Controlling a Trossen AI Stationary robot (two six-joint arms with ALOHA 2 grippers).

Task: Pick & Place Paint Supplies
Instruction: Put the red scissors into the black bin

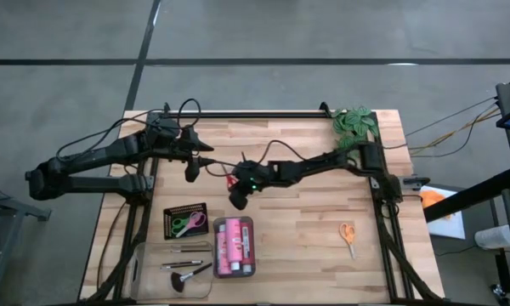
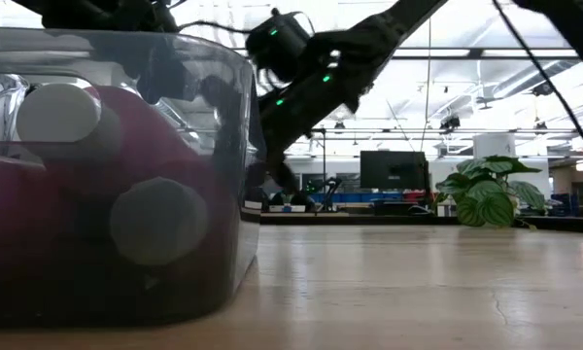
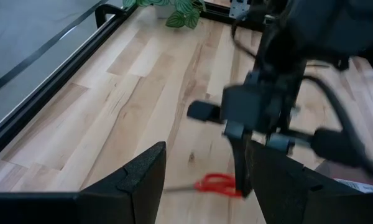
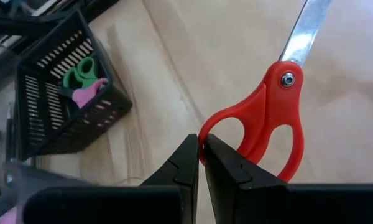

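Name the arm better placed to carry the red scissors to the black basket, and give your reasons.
Right. Its gripper is shut on the red scissors by a handle loop, and the black basket is close by. The left gripper is open and holds nothing.

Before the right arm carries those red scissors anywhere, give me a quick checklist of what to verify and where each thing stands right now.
1. Grip: right gripper is shut on one handle loop of the red scissors: ok, though it pinches only the loop's rim.
2. Scissors clear of the table: cannot tell.
3. Black basket has room: green and pink scissors already inside, space beside them: ok.
4. Left gripper is open and sits near the right gripper: not ok if the carry passes that way.
5. Orange scissors lie alone on the table, still to be collected: not ok.
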